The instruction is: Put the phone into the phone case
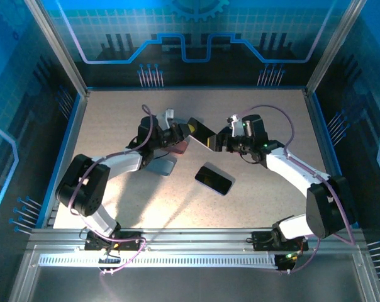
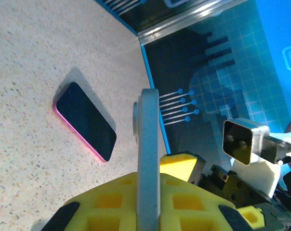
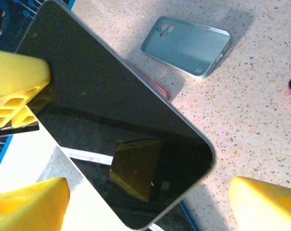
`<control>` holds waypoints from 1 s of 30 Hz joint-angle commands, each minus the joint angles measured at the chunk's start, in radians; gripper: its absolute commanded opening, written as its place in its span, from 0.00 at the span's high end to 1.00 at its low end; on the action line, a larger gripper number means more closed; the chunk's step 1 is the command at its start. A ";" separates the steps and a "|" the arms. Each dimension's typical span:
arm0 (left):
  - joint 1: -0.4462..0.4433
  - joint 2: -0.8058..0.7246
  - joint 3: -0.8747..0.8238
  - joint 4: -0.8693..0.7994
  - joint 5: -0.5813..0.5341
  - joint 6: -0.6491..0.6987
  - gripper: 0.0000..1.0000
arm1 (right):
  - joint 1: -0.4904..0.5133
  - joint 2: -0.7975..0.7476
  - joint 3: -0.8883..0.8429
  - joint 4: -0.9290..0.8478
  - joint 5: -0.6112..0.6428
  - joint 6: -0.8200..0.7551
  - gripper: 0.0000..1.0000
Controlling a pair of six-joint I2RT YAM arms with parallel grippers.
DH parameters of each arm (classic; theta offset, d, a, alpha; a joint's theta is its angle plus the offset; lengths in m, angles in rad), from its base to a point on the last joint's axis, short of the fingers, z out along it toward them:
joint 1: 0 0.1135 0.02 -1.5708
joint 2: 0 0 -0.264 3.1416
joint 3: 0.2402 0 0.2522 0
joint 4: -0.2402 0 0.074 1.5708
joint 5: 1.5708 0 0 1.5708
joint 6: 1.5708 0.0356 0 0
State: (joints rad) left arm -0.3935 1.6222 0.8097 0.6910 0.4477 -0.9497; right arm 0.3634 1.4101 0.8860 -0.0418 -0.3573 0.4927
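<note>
I have the phone [image 1: 201, 133] off the table, mid-frame in the top view, between the two arms. The left gripper [image 1: 187, 134] is pinching it across its flat faces. In its wrist view the phone shows edge-on as a thin grey slab between the yellow pads.

The right gripper [image 1: 219, 142] is spread wide, its fingers [image 3: 266, 204] on either side of the phone's near corner without touching it.

The phone case [image 3: 186, 45] lies open side up on the table, upper centre of the right wrist view. A second phone [image 1: 214, 178] with a pink rim lies just below centre in the top view.

I judge the phone to be stiff, smooth and slippery on the glass. I'd grip its long edges. The case looks soft and will flex when pressed.
</note>
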 commanded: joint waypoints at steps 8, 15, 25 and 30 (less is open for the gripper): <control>-0.034 -0.057 -0.065 0.262 -0.113 -0.127 1.00 | -0.058 -0.002 -0.129 0.362 -0.145 0.226 0.14; -0.045 0.013 -0.078 0.391 -0.099 -0.219 1.00 | -0.071 0.043 -0.164 0.560 -0.204 0.338 0.21; -0.060 0.038 -0.077 0.389 -0.083 -0.231 1.00 | -0.072 0.073 -0.162 0.645 -0.239 0.402 0.42; -0.065 0.045 -0.074 0.371 -0.083 -0.221 1.00 | -0.063 0.093 -0.161 0.676 -0.251 0.424 0.45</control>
State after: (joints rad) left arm -0.4400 1.6619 0.7311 1.0046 0.3538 -1.1728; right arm 0.2951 1.4906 0.7269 0.5552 -0.5697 0.8948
